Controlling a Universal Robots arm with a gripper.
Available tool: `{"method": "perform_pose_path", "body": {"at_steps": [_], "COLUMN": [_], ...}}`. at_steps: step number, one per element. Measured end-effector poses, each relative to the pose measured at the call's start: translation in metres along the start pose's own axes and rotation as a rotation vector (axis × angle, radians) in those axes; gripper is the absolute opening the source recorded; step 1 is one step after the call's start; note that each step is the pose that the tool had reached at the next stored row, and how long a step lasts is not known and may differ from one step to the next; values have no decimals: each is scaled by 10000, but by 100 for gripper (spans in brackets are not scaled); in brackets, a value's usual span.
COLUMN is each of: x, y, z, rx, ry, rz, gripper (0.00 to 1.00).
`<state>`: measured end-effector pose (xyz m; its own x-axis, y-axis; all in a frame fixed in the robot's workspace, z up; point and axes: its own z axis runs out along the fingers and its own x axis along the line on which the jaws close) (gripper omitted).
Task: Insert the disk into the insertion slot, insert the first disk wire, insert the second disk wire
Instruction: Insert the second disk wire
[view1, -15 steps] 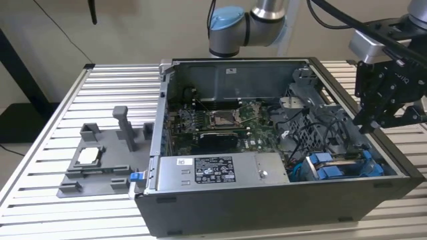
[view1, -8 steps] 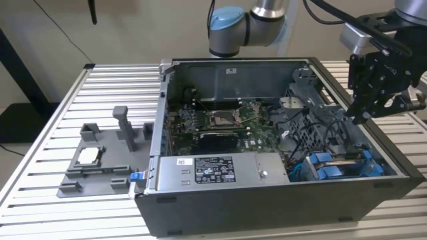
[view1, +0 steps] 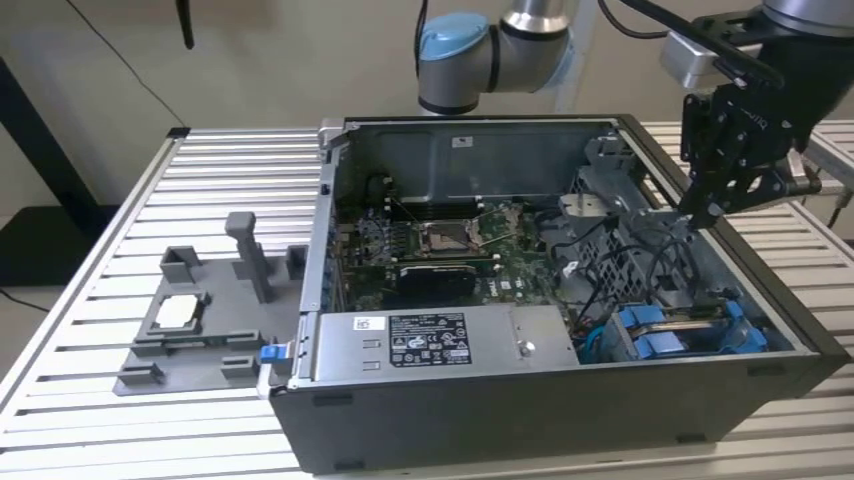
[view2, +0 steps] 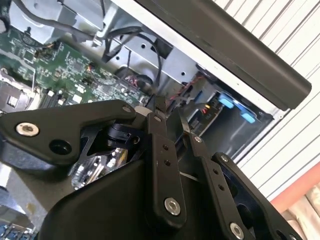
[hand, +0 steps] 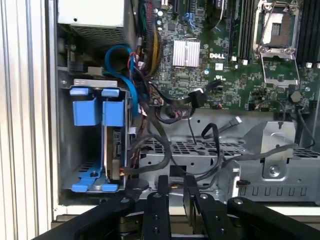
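The disk (view1: 683, 330) sits in the insertion slot (hand: 64, 150), at 5 o'clock in the case (view1: 534, 420) in the exterior view, so you are likely on step 2 of 3. The hand (view1: 703, 213) hangs at 2 o'clock, fingers (hand: 161, 205) slightly apart, empty. A fine pinch is called for. The first wrist view resolves the loose connector (hand: 200, 96), the exterior view the hand's height.

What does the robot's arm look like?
The arm is silver-grey, with a round light-blue cap on its joint. A black cable loops beside it. The gripper is black, made of jointed bars with silver screws.
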<state>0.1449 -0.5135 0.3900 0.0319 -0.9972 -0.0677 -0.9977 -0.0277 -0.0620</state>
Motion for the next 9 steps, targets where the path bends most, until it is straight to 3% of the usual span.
{"method": "perform_pose_path", "body": {"at_steps": [6, 9], "x": [-206, -231], "y": [-6, 1], "z": [14, 16], "rx": [0, 0], "ry": [14, 16], "rz": [-2, -2], "gripper": [27, 27]}}
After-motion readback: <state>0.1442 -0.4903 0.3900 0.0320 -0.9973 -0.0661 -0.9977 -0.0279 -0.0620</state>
